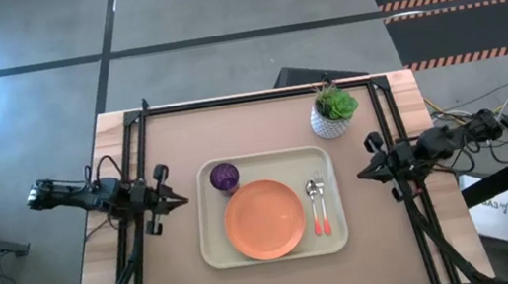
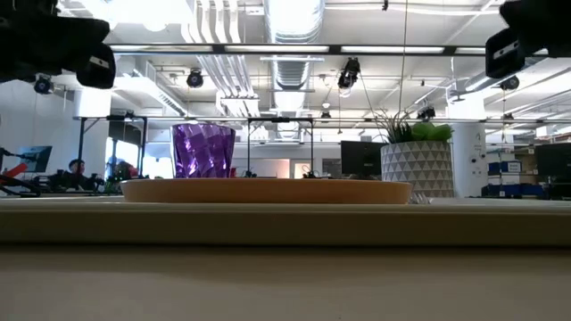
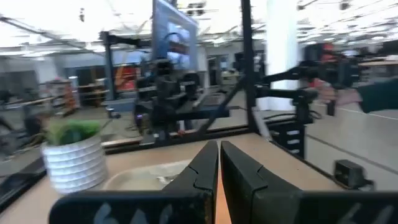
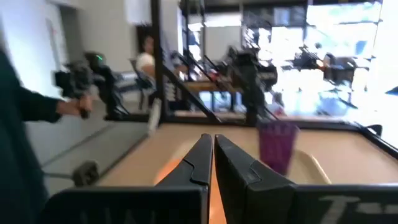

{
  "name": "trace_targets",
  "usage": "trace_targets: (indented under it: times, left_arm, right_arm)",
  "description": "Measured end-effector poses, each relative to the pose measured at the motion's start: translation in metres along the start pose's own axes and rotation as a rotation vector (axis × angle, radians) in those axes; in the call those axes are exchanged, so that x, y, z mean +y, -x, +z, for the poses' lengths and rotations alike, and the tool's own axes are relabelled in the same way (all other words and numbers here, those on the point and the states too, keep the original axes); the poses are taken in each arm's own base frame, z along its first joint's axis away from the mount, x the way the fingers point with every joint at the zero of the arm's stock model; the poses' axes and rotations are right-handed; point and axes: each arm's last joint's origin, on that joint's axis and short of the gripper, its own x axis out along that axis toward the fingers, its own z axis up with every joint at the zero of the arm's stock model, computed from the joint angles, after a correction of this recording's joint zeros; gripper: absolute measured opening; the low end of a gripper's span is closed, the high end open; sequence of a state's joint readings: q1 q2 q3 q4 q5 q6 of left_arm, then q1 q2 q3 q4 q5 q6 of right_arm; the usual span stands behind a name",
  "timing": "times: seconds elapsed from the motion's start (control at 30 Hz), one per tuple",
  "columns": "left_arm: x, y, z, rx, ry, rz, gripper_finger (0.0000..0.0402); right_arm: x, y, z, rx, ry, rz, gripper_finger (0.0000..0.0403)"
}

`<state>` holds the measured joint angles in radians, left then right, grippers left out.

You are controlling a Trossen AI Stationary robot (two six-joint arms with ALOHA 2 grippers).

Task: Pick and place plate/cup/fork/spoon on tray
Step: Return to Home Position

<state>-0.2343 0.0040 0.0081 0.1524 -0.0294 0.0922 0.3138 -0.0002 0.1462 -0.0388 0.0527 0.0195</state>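
Plate centred on tray, cup at its eleven o'clock, spoon and fork laid at three, left gripper and right gripper held closed, empty.

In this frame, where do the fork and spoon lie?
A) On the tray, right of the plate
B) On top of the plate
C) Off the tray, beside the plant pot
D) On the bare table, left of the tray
A: the high view shows the fork and spoon side by side on the tray, just right of the plate.
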Motion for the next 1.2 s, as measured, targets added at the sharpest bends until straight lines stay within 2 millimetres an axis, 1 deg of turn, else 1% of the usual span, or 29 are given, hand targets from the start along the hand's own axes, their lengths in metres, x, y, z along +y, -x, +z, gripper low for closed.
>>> trace_targets:
  times: [0.17,0.27,0.43,0.53,0.6,0.73,0.83,0.97,1.2]
  left_arm:
    - [0.005,0.0,-0.002,0.032,-0.024,0.155,0.0]
    - [0.006,0.001,-0.002,0.038,-0.027,0.213,0.0]
    - [0.005,0.001,-0.005,0.063,0.003,0.188,0.0]
    - [0.005,0.001,-0.005,0.058,0.01,0.187,0.0]
    - [0.005,0.001,-0.005,0.054,0.01,0.179,0.0]
    - [0.005,0.001,-0.005,0.055,0.01,0.16,0.0]
    - [0.005,0.001,-0.005,0.056,0.011,0.159,0.0]
    - [0.005,0.001,-0.005,0.05,0.011,0.156,0.0]
    - [0.004,0.0,-0.002,0.018,-0.047,0.124,0.0]
  right_arm:
    - [-0.004,0.001,-0.005,0.069,0.083,-0.121,0.0009]
    - [-0.004,0.001,-0.007,0.095,0.105,-0.138,0.0009]
    - [-0.002,0.002,-0.015,0.164,0.052,-0.069,0.0009]
    - [0.0,0.001,-0.016,0.169,0.056,0.014,0.0009]
    - [0.001,0.001,-0.017,0.175,0.055,0.038,0.0009]
    - [0.0,0.001,-0.025,0.222,0.04,0.03,0.0009]
    - [0.0,0.001,-0.027,0.229,0.079,0.03,0.0009]
    - [0.0,0.001,-0.026,0.222,0.133,0.026,0.0009]
    - [-0.008,0.002,-0.017,0.19,0.183,-0.07,0.0009]
